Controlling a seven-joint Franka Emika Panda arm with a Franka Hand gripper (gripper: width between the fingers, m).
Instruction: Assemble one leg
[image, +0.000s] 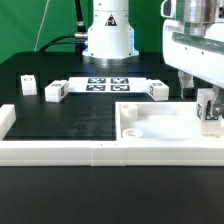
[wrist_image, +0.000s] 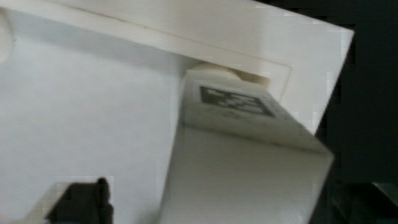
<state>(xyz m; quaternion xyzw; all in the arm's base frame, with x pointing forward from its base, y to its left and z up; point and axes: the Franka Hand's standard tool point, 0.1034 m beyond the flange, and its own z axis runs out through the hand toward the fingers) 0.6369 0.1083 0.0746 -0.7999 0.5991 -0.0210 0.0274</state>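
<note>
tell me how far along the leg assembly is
Done: one leg is up off the table. In hand: the gripper is open around it at the slab's corner on the exterior view's right. Left: seating it, which I can't confirm yet. Three other legs lie loose near the marker board.

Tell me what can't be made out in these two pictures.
1. Gripper: exterior view, too small to tell whether the jaws clamp the leg.
2. Wrist view: leg's near end blurred.
3. Exterior view: tags on the loose legs too small to read.
</note>
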